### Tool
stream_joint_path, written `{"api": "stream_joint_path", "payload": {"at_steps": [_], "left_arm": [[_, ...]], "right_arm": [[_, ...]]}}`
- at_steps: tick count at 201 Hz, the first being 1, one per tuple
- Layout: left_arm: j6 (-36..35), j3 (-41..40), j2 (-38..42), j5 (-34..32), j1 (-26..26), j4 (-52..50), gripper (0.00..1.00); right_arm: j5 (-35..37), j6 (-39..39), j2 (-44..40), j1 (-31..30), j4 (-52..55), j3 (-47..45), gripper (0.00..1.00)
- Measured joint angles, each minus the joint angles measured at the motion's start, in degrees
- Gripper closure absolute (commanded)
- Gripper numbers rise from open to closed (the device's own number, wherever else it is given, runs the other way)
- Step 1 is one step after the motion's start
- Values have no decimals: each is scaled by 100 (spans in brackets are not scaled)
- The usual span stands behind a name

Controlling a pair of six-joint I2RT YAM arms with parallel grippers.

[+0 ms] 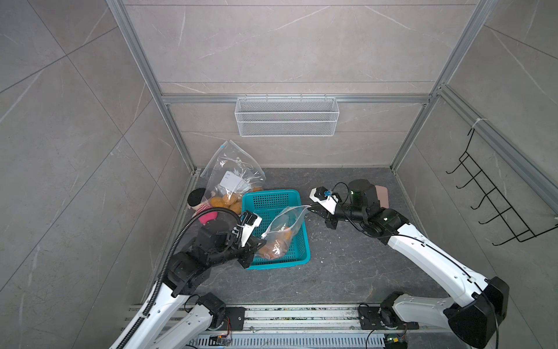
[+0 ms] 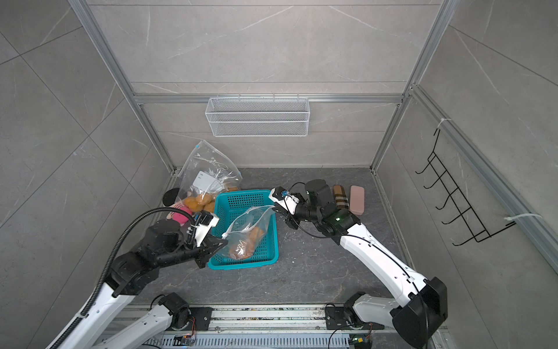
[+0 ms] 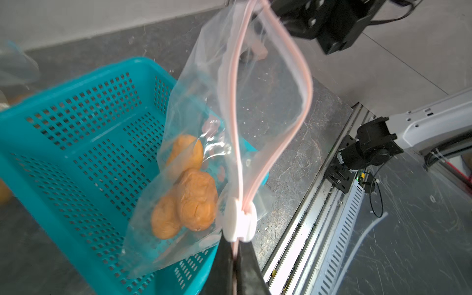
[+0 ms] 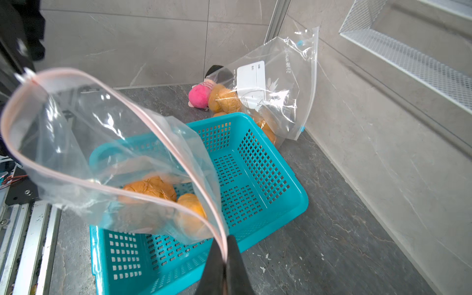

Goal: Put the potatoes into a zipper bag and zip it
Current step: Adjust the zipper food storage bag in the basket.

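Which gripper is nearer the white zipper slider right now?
Left. The left gripper is shut on the zipper bag edge, right beside the slider. The right gripper pinches the opposite end, across the open mouth.

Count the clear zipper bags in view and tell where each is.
2. One zipper bag hangs into the teal basket, held by the left pincer and right pincer; the second bag leans in the back corner.
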State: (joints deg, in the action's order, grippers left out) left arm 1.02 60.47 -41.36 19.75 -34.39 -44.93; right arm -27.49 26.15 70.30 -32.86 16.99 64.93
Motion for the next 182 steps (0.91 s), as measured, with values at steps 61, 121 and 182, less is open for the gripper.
{"api": "stream_joint_path", "payload": {"at_steps": [61, 121, 182], "left_arm": [[-1421, 2975, -1279, -531, 0, -1875, 100], [-1762, 1340, -957, -446, 0, -1738, 100], [-1764, 249, -352, 55, 0, -1069, 100]], "right_arm": [[-446, 2, -442, -35, 13, -24, 100], [-407, 68, -420, 0, 424, -157, 59], [-920, 98, -511, 0, 614, 9, 38]]}}
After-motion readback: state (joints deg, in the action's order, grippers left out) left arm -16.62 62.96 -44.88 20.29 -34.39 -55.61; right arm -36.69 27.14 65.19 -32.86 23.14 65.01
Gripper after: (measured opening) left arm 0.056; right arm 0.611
